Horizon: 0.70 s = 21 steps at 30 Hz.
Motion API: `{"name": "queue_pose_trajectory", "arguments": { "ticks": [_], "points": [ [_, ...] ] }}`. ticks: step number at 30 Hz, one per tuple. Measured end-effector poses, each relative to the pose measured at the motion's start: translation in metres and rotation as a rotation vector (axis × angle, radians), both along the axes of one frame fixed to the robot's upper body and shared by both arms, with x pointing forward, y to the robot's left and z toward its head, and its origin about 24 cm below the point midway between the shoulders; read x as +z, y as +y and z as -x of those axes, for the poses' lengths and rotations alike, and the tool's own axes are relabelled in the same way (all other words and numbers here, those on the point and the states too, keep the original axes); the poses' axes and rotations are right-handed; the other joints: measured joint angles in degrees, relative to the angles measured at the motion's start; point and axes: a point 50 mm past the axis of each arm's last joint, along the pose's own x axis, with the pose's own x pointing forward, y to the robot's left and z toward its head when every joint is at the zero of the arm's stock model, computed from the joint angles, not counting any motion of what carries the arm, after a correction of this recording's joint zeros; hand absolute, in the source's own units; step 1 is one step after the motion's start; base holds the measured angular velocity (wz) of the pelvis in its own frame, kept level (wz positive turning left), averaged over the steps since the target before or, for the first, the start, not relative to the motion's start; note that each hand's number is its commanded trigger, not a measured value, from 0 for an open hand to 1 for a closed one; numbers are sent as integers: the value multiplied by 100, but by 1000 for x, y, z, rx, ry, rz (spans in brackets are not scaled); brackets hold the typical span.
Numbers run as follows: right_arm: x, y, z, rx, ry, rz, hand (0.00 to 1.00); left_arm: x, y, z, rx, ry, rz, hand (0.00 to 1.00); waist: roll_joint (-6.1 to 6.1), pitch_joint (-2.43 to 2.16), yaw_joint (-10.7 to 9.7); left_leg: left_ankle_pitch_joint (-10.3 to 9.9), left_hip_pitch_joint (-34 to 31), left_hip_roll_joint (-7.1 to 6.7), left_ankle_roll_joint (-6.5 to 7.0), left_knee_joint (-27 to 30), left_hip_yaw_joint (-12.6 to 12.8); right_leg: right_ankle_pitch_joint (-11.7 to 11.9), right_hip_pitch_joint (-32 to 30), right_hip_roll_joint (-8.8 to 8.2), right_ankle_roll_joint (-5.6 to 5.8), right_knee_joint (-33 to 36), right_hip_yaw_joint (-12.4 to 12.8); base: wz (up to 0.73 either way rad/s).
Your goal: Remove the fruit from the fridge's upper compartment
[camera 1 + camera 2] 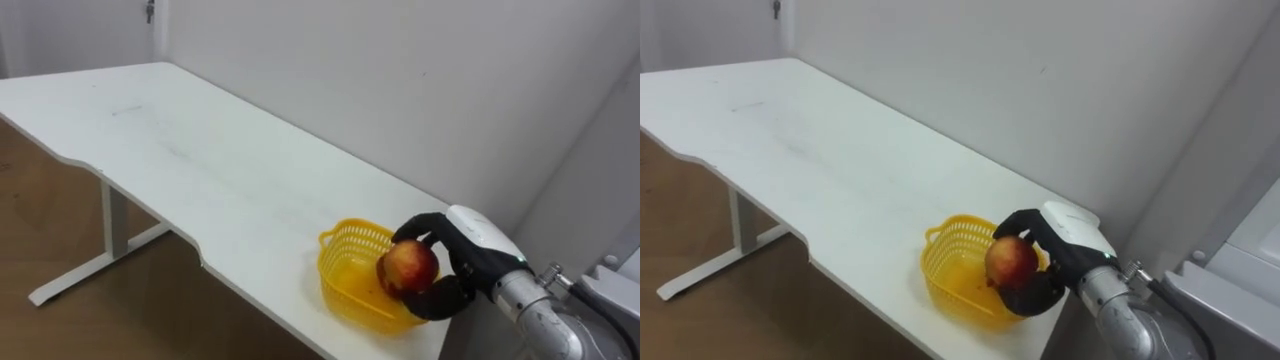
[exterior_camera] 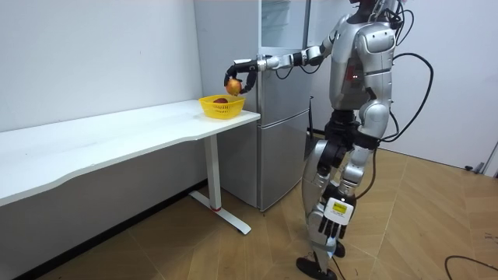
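We count 2 apples, 1 grasped by right hand [image 1: 462,262] just above 1 yellow basket [image 1: 340,240], 1 in it | left hand [image 2: 333,224] hangs slack | 1 white table [image 1: 200,160], fridge [image 2: 280,148] beside, wood floor [image 2: 194,249].

R hand [image 1: 472,252]: palm hidden behind apple [image 1: 408,266]; forearm cut by lower-R corner of the eye views.
held apple: back + underside covered by R hand's curled fingers.
basket [image 1: 345,243]: near-R wall + part of inside hidden behind apple and R hand; other apple in it, small in room view.
table [image 1: 200,170]: far end cut by picture edge, eye views + room view.
fridge [image 2: 284,132]: top cut by room view's upper edge; upper door state unreadable.
L hand [image 2: 333,224]: low by the leg in room view, too small to read.
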Motion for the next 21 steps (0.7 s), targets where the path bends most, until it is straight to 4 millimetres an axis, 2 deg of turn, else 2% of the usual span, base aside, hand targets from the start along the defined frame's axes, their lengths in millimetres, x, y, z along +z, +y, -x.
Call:
{"name": "queue_pose_trajectory", "arguments": {
  "ticks": [13,21],
  "points": [
    [-2,-1,0,-1,39,4,0,0,1,11,14,38,-8,0,19,-12,46,0,-6,0,0,-2,-9,0,1,-10,1,0,-57,0],
    [-2,0,0,8,56,-9,0,0,1,12,16,40,-8,0,58,-56,46,1,12,-1,1,-9,-9,0,12,-13,1,0,-58,0]
  ]
}}
